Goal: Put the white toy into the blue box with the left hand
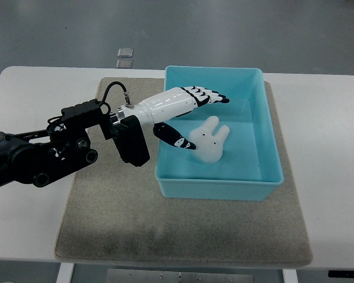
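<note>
The white toy (208,140), shaped like a tooth with two ear-like lobes and small dots for a face, lies on the floor of the blue box (270,132). My left hand (192,115) reaches over the box's left wall from the left. Its fingers (207,95) are stretched out above the toy and the thumb (176,139) points down beside the toy's left edge. The hand is open and holds nothing.
The box stands on a grey-brown mat (118,218) on a white table (35,88). My black left arm (41,156) lies across the mat's left part. Two small square plates (125,57) sit on the floor beyond the table's far edge.
</note>
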You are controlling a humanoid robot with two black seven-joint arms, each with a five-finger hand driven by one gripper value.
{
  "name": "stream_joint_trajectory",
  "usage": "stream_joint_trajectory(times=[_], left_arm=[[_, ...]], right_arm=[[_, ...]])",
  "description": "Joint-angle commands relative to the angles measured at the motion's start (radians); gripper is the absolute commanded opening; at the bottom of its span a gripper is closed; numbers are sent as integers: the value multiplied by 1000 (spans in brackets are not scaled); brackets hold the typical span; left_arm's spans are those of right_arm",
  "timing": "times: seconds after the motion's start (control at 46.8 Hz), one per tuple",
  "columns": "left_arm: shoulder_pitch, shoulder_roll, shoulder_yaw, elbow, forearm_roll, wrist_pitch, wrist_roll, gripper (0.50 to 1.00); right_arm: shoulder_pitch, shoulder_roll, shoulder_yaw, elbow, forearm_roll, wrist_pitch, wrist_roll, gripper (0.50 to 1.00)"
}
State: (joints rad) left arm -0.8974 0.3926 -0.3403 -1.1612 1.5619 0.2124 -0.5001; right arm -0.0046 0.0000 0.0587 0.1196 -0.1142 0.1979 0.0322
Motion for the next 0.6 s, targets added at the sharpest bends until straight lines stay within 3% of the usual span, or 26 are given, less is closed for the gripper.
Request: stream_joint_trajectory(times=[0.0,0.15,0.385,0.577], left_arm=[[2,0,-3,0,-23,7,0,958],[-2,2,-43,-2,-192,10,0,958],[6,8,-138,0,-770,-5,2,958],[3,31,-124,47,-1095,-18,8,994]], right_arm=[[0,0,1,0,-1,0,0,936],[0,0,1,-2,-1,0,0,936],[0,0,0,0,-1,0,0,936],[0,0,1,0,-1,0,0,936]])
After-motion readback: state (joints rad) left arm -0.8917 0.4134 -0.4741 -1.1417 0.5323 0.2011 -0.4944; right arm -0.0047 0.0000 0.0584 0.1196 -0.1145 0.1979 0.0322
